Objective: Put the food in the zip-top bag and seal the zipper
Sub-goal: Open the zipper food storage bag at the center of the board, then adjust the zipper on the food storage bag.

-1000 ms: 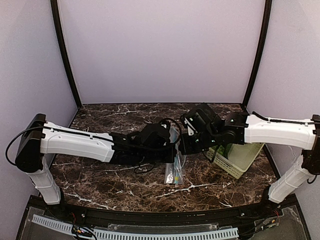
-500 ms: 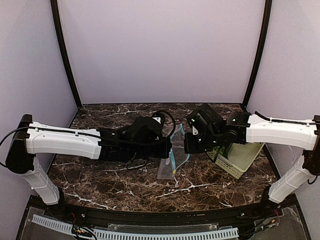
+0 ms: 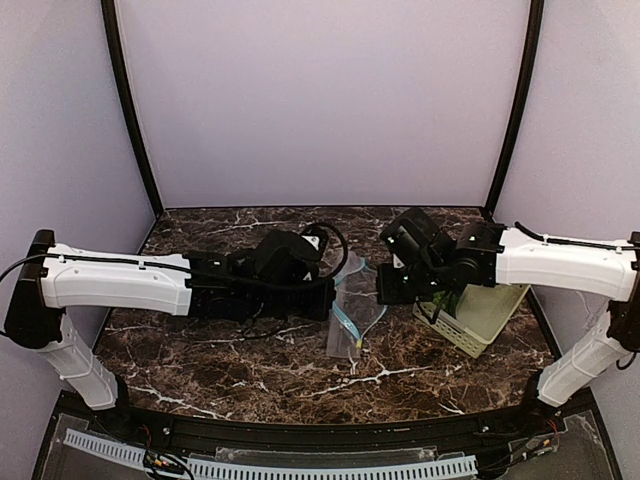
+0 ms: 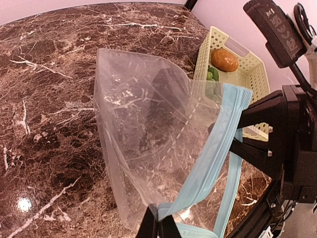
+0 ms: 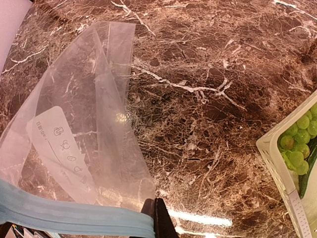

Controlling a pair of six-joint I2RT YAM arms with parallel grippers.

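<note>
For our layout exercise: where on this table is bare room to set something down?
Bare table: far strip behind left arm and right arm, near strip before the bag. Crowded: the middle, where left gripper and right gripper pinch the bag, and the right, with the basket.

Left arm (image 3: 120,285): lay stretched low toward the centre
Left gripper (image 4: 156,225): was pinched tight on the zipper (image 4: 213,163)
Right arm (image 3: 560,262): reached in opposite; wrist tipped down
Right gripper (image 5: 157,218): was likewise clamped on the zipper

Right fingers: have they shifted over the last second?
Yes. The right fingers, shut on the zipper, have drawn slightly rightward, toward the basket, spreading the zip-top bag open.
</note>
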